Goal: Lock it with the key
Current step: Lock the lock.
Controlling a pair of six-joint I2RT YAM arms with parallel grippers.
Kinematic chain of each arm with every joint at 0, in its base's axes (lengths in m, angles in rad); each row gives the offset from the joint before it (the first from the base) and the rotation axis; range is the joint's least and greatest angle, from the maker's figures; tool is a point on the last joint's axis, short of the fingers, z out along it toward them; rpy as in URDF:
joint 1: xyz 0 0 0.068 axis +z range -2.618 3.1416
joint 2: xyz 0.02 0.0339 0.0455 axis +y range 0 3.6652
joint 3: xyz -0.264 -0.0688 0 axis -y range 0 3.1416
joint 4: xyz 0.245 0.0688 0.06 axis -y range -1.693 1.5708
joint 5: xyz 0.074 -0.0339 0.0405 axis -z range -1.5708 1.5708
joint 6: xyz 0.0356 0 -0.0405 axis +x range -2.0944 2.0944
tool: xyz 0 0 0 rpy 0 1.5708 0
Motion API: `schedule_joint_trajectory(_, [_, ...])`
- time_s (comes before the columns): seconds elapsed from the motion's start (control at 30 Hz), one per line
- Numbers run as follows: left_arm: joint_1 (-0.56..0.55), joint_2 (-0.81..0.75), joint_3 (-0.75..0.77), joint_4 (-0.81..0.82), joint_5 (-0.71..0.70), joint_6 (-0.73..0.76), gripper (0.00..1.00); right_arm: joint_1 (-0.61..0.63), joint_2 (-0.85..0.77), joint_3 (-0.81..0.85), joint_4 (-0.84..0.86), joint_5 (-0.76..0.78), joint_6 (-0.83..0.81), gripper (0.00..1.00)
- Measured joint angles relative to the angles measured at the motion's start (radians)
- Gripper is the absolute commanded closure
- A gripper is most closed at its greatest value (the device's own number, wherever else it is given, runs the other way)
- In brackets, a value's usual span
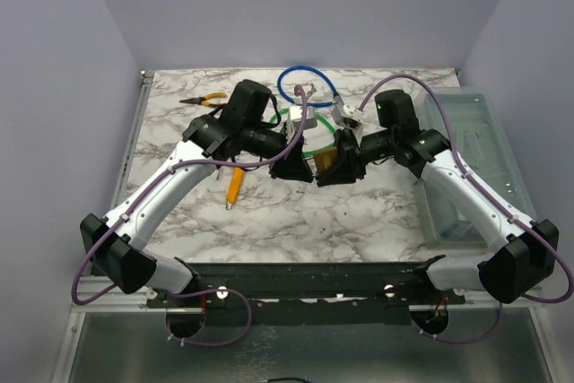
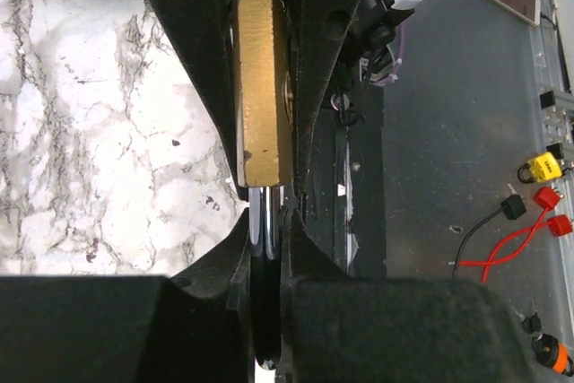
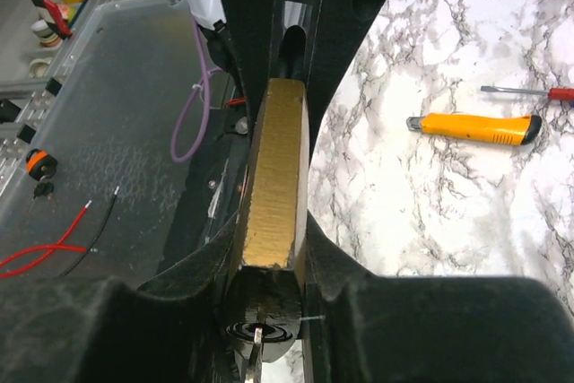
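Top external view, centre of frame: the left gripper (image 1: 291, 170) clamps the brass padlock (image 1: 323, 161) above the marble table (image 1: 296, 221). The right gripper (image 1: 339, 170) grips the padlock's brass body.

The padlock (image 2: 263, 87) between the left claw's (image 2: 265, 6) fingers (image 2: 327, 69) has a brass body, dull gold, brushed and scuffed along its edges. Its shackle (image 2: 266, 221), nearer the claw's palm, is bright polished steel. The fingers are matt black plastic, faintly grainy. Beside the right claw (image 3: 291, 51), the tabletop (image 3: 430, 213) is smooth with a marble pattern, and the knife (image 3: 471, 127) is glossy orange plastic.
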Motion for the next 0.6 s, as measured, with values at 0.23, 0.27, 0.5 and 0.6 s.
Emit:
schedule_joint_trajectory(0.23, [0.067, -0.057, -0.032, 0.053, 0.031, 0.005, 0.55, -0.009, -0.017, -0.043, 0.162, 0.029, 0.196, 1.00])
schedule_joint_trajectory(0.27, [0.103, -0.071, -0.034, 0.060, 0.042, 0.005, 0.54, -0.015, -0.021, -0.050, 0.191, 0.032, 0.225, 1.00])
schedule_joint_trajectory(0.5, [0.212, -0.126, -0.036, 0.096, 0.074, -0.017, 0.47, -0.053, -0.060, -0.086, 0.445, 0.042, 0.462, 1.00])
schedule_joint_trajectory(0.6, [0.212, -0.154, -0.058, 0.143, 0.084, -0.065, 0.49, -0.053, -0.083, -0.120, 0.560, 0.042, 0.551, 1.00])
